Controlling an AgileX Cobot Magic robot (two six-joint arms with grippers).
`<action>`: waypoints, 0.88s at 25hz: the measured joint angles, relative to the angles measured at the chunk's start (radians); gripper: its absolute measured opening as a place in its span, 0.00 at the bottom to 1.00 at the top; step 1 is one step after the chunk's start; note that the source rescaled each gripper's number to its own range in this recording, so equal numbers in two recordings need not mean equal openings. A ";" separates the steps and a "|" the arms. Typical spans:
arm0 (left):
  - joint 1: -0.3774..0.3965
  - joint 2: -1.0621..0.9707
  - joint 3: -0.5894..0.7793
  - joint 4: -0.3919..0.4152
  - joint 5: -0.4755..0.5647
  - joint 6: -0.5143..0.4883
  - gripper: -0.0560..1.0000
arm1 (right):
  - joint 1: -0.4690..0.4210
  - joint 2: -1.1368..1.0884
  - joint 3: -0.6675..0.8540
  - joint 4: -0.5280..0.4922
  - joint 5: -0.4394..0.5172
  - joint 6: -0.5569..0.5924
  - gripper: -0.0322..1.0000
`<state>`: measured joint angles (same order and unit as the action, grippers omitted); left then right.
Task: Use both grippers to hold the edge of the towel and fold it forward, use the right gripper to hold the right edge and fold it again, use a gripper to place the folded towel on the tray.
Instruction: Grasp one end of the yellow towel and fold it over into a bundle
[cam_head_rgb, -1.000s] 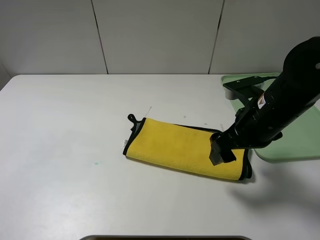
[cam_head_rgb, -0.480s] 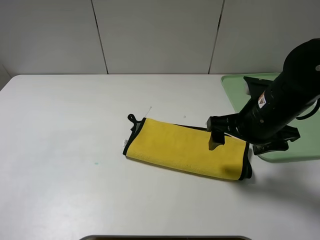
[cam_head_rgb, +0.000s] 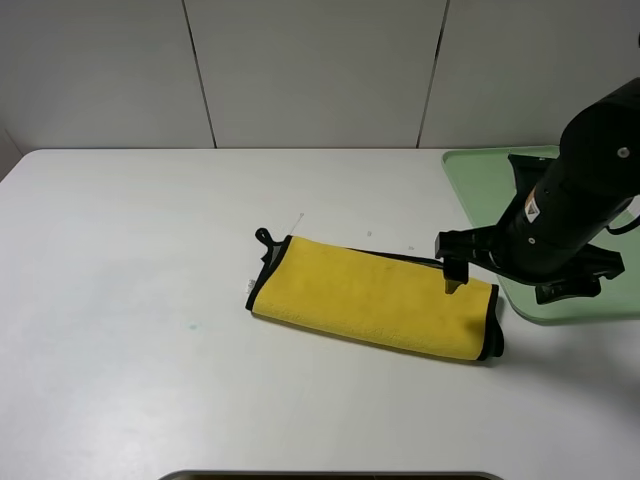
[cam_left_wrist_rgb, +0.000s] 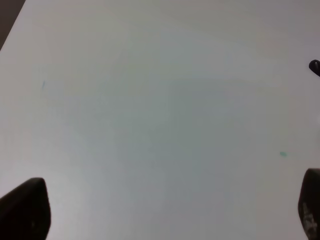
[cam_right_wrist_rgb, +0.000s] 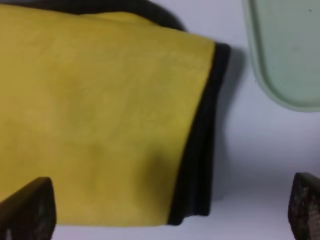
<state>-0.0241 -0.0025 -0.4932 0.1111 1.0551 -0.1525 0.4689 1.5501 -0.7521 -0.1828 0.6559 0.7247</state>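
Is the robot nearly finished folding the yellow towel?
Not yet. The first fold looks done: the towel lies doubled into a long strip on the table. The right gripper hovers open above its right edge, gripping nothing. Left to do: the second fold, then putting it on the tray, which has no towel on it.

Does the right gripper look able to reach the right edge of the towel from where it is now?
Probably yes. The right gripper hangs open just above the right edge of the towel, and nothing lies between them. The tray sits beside the towel, apart from that edge.
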 joint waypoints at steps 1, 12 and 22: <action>0.000 0.000 0.000 0.000 0.000 0.000 1.00 | -0.009 0.011 0.000 -0.001 0.000 0.000 1.00; 0.000 0.000 0.000 0.000 0.000 0.002 1.00 | -0.047 0.099 0.001 0.003 -0.015 0.002 1.00; 0.000 0.000 0.000 0.000 0.000 0.002 1.00 | -0.047 0.217 0.002 0.034 -0.083 0.003 1.00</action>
<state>-0.0241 -0.0025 -0.4932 0.1111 1.0551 -0.1504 0.4223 1.7676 -0.7503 -0.1493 0.5726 0.7272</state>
